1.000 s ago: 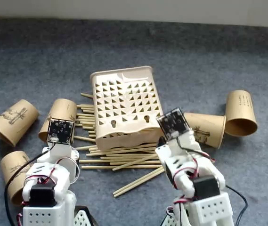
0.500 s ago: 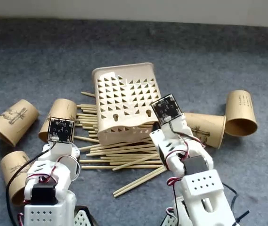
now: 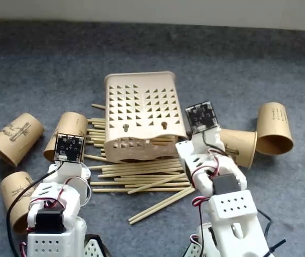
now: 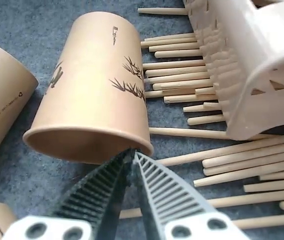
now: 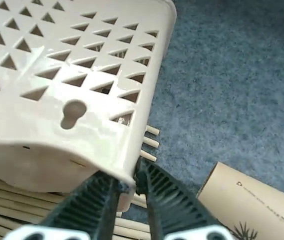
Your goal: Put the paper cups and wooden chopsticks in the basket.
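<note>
Basket lies overturned mid-table on the chopsticks; we see it has swung squarer over the last 1 second, right gripper pinching its near right corner; righting seems underway, nothing packed yet; left gripper is clenched empty beside 1 cup; we count 5 paper cups, 1 basket, chopsticks too overlapped to count

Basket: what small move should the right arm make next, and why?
Probably raise the pinched corner to tip the basket toward upright. It lies on the chopsticks with a perforated wall facing up, and the right gripper is shut on its near corner.
</note>
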